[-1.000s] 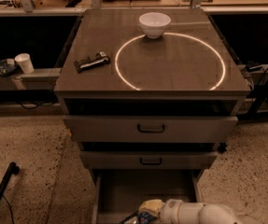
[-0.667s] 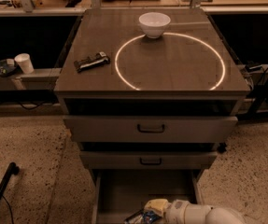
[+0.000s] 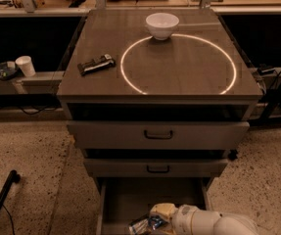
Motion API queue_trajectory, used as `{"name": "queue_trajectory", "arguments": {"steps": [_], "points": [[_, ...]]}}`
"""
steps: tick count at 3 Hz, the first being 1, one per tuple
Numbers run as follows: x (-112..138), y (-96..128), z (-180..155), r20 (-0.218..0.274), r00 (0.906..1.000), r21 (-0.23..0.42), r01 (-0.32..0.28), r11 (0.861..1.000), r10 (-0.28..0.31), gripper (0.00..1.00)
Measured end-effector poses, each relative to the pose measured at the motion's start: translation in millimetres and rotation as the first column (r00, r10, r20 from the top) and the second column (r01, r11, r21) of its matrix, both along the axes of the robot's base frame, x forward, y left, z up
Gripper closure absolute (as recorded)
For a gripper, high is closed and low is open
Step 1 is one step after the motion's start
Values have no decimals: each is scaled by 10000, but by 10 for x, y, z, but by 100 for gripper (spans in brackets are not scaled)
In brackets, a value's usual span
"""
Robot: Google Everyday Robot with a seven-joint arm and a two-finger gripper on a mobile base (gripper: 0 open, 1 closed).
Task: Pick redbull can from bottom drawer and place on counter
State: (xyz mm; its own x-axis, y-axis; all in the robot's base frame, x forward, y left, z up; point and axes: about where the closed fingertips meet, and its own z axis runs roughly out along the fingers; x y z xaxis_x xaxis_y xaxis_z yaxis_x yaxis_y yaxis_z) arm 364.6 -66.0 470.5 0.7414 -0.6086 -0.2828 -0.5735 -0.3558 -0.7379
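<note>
Two items, white bowl [image 3: 162, 24] and dark flat packet [image 3: 96, 64], occupy brown-grey counter [image 3: 189, 67]; open grey bottom drawer [image 3: 130, 199] holds blue-silver redbull can [image 3: 142, 225] held in closed gripper [image 3: 153, 219].

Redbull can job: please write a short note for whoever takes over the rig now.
Tool: low in the open bottom drawer, at its front, gripping the redbull can.
Done: drawer is open, tool is at the can.
Left: lift the can out and set it on the counter, where a white bowl and a dark packet lie.
</note>
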Motion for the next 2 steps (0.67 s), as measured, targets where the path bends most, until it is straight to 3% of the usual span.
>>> {"name": "queue_trajectory", "arguments": {"steps": [1, 2], "points": [[298, -73, 834, 1392, 9875, -287, 782, 9965, -735, 100], [490, -143, 1504, 2245, 9672, -274, 1282, 9914, -1188, 100]]}}
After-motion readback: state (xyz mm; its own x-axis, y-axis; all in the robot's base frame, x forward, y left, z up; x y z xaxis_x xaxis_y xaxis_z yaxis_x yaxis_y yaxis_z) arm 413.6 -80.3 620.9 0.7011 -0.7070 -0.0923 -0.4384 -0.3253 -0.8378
